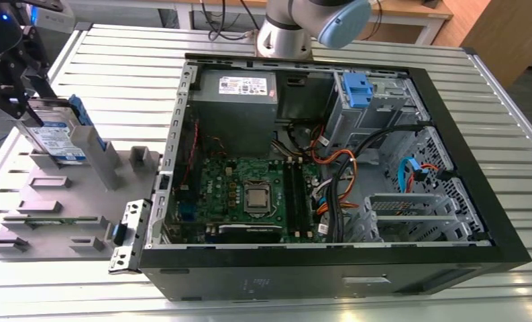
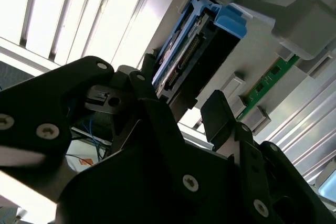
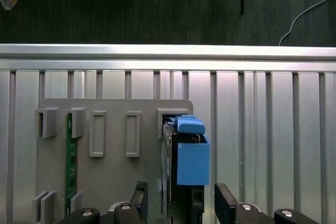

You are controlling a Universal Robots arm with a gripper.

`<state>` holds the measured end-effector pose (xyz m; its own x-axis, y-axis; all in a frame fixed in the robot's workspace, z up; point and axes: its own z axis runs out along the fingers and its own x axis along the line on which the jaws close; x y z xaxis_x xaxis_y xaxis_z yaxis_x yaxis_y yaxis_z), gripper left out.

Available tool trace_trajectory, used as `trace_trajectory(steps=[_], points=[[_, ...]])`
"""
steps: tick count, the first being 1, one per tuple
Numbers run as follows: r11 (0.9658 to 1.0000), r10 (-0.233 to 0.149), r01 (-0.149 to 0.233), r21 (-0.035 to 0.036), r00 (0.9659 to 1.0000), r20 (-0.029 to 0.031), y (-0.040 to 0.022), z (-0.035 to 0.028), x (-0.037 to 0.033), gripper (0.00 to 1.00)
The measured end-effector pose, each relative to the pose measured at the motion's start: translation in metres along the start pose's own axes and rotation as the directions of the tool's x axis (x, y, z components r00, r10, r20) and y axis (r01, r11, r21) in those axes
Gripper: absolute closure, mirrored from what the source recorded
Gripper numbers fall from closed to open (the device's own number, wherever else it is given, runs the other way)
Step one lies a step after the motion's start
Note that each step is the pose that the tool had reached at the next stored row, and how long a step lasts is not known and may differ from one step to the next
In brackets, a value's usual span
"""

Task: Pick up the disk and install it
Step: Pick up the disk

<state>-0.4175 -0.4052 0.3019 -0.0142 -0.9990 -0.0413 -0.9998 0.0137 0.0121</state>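
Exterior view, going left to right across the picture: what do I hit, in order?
disk → grey metal box inside the open case → blue tab on the drive cage → blue cable

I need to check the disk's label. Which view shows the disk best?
The exterior view: the disk stands on edge in the grey holder, label face showing. Both wrist views show it edge-on, mainly its blue rails.
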Motion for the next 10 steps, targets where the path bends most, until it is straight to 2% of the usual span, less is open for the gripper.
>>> trace_trajectory(steps=[1, 2, 3, 5, 6, 7, 10], points=[[1.0000, 0.000, 0.000, 0.0000, 1.0000, 0.0000, 0.0000, 0.0000, 0.0000, 0.37], [1.0000, 0.000, 0.000, 0.0000, 1.0000, 0.0000, 0.0000, 0.0000, 0.0000, 0.43], [1.0000, 0.000, 0.000, 0.0000, 1.0000, 0.0000, 0.0000, -0.0001, 0.0000, 0.43], [1.0000, 0.000, 0.000, -0.0001, 1.0000, 0.0000, 0.0000, -0.0001, 0.0000, 0.55], [1.0000, 0.000, 0.000, 0.0000, 1.0000, 0.0000, 0.0000, -0.0001, 0.0000, 0.55], [1.0000, 0.000, 0.000, 0.0000, 1.0000, 0.0000, 0.0000, -0.0001, 0.0000, 0.62], [1.0000, 0.000, 0.000, 0.0000, 1.0000, 0.0000, 0.0000, -0.0002, 0.0000, 0.62]])
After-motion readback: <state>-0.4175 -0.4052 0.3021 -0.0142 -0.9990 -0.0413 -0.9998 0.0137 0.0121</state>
